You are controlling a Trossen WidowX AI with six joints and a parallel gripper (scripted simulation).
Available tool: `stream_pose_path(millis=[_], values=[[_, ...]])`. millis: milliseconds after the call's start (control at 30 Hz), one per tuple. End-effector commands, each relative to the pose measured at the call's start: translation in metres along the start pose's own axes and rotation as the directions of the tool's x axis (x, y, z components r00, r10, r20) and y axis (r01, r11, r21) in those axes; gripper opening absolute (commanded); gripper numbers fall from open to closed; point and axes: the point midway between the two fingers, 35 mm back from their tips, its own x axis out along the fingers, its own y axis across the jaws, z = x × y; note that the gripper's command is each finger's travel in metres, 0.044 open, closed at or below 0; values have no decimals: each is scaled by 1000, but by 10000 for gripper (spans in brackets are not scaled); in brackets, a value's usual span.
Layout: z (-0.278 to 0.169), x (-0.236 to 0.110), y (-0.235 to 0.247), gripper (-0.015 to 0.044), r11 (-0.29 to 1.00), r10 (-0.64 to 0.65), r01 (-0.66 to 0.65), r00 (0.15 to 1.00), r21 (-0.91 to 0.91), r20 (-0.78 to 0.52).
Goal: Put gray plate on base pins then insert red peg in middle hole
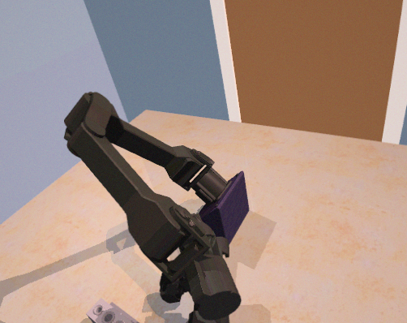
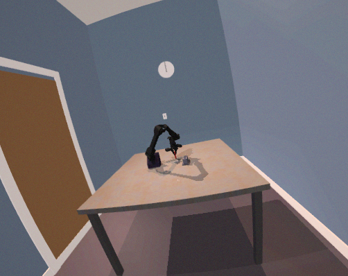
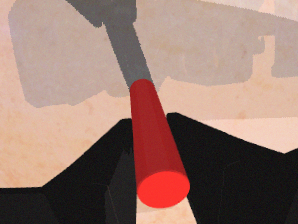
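Observation:
The red peg (image 3: 154, 144) stands upright on the table between my dark fingers in the wrist view. My gripper (image 3: 149, 125) (image 2: 174, 150) is shut on the peg near its top end. The gray plate (image 1: 110, 314) (image 2: 186, 159) lies on the base at the bottom edge of the top view, showing holes in its top face. In the exterior view it sits just right of the gripper. In the top view the arm hides the fingers and the peg.
The arm's purple mounting block (image 1: 229, 207) (image 2: 153, 161) stands on the tan table (image 1: 333, 227) (image 2: 184, 187). The arm's shadow falls across the table top. A brown door (image 1: 313, 61) is behind the table.

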Motion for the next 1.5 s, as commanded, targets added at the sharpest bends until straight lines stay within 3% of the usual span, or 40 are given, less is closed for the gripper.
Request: stream_pose_path(millis=[0, 833, 867, 1467], values=[[0, -6, 2, 0, 1000, 2, -2, 1000, -2, 0], [-1, -84, 8, 0, 1000, 4, -4, 1000, -3, -4], [-1, -71, 8, 0, 1000, 1, -1, 1000, -9, 0], [44, -76, 24, 0, 1000, 11, -11, 1000, -12, -14]])
